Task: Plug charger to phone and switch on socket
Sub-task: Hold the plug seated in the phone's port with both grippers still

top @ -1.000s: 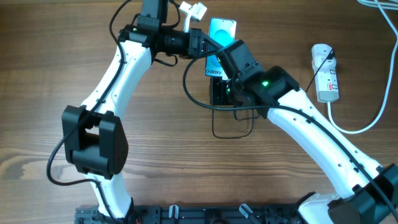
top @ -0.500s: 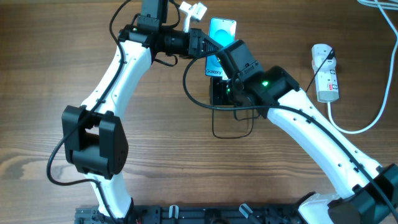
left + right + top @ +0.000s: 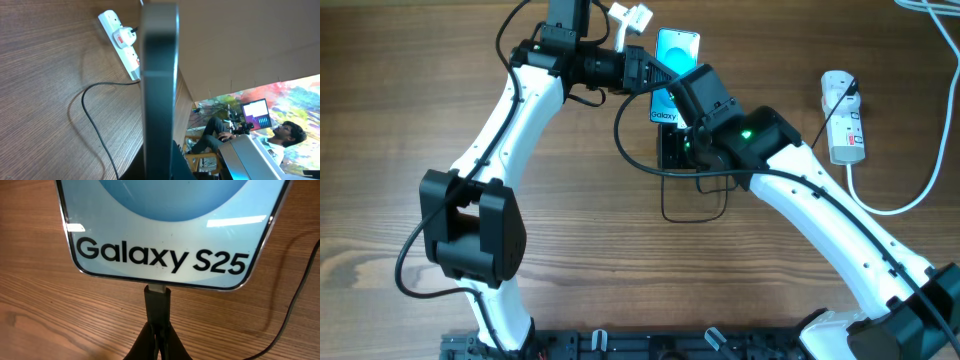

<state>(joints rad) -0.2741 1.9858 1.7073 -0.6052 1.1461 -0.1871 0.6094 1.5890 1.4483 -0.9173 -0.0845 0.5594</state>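
Observation:
The phone (image 3: 165,230) is held up off the table, screen with "Galaxy S25" facing the right wrist camera. In the left wrist view it shows edge-on (image 3: 159,75), with my left gripper (image 3: 159,167) shut on it. From overhead the left gripper (image 3: 645,72) sits at the phone's (image 3: 677,45) left side. My right gripper (image 3: 158,337) is shut on the charger's dark connector (image 3: 158,302), whose silver tip meets the middle of the phone's bottom edge. The charger's thin black cable (image 3: 695,212) hangs in a loop above the table. The socket (image 3: 844,118) lies at the right, apart from both grippers.
A plug sits in the white socket strip (image 3: 120,37), seen with its red mark in the left wrist view. A thick white lead (image 3: 920,190) curves from the strip toward the table's right edge. The wooden table (image 3: 600,250) lies under both arms.

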